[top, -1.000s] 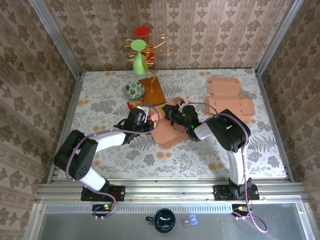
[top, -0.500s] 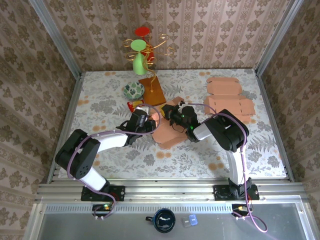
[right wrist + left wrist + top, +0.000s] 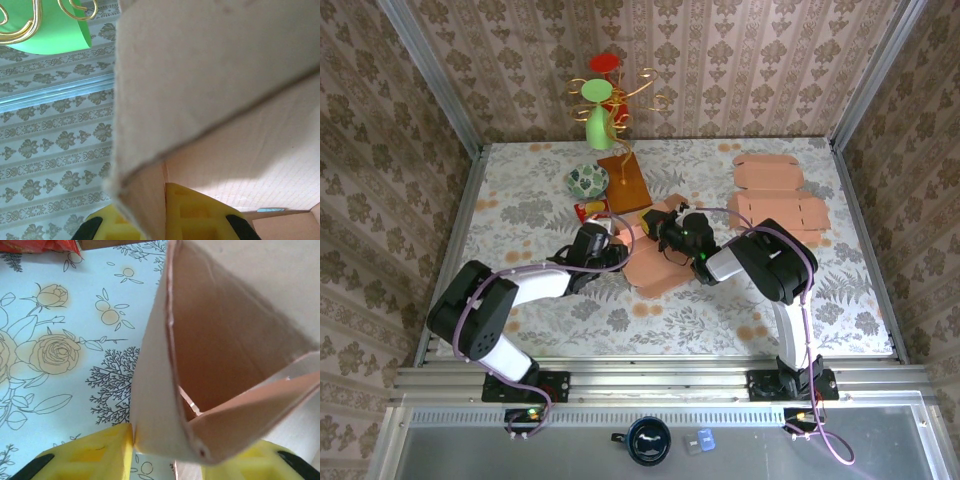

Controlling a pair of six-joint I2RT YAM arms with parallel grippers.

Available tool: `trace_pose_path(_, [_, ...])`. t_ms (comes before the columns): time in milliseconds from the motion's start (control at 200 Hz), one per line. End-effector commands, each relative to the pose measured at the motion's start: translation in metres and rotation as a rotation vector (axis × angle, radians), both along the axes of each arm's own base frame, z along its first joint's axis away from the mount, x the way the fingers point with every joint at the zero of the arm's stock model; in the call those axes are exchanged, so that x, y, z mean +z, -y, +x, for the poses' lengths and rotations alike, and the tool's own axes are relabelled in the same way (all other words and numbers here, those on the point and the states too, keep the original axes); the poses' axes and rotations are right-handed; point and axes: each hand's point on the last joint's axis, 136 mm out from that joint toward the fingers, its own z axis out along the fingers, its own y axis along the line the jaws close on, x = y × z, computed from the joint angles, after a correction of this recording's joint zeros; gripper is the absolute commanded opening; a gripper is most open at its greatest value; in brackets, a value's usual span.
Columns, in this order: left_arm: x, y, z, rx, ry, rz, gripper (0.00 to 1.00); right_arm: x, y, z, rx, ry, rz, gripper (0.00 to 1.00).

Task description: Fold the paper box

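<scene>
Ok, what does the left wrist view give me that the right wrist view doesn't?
Left wrist: the flowered tablecloth, a red packet's corner and the paper box's hollow inside. Right wrist: a green disc with gold wire, the patterned wall and a metal rail. Both: a box wall between yellow fingers, the left pincer's or the right pincer's.

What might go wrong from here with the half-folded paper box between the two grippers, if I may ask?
The right gripper pinches just one thin wall of the paper box; that wall may crease or tear if the box twists.
The left gripper straddles a folded corner; backing out could snag it and spring the fold open.
The red packet lies close behind and could get nudged.
</scene>
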Motion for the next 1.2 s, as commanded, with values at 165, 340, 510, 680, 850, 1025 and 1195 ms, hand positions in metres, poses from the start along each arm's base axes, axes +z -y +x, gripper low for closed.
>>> trace_pose_path(165, [0.009,0.013,0.001,-0.057,0.022,-0.039,0.28,-0.031,-0.004,-0.011,0.021,-0.108,-0.05,0.0])
trace_pose_path(340, [0.008,0.018,0.006,-0.047,0.031,-0.018,0.23,-0.03,-0.006,-0.013,0.024,-0.106,-0.05,0.0])
trace_pose_path(510, [0.003,0.013,0.013,0.028,0.025,0.006,0.26,-0.03,-0.006,-0.015,0.018,-0.1,-0.051,0.0])
trace_pose_path(680, [0.0,0.01,0.017,0.069,0.024,0.018,0.27,-0.031,-0.01,-0.021,0.023,-0.071,-0.079,0.0])
trace_pose_path(850, [-0.003,0.008,0.016,0.08,0.019,0.029,0.27,-0.038,-0.01,-0.027,0.023,-0.054,-0.106,0.0])
trace_pose_path(1025, [-0.004,0.01,0.018,0.084,0.015,0.032,0.27,-0.045,-0.008,-0.031,0.026,-0.064,-0.128,0.0])
trace_pose_path(1195, [-0.005,0.013,0.022,0.101,0.016,0.05,0.25,-0.044,-0.01,-0.031,0.026,-0.065,-0.126,0.0])
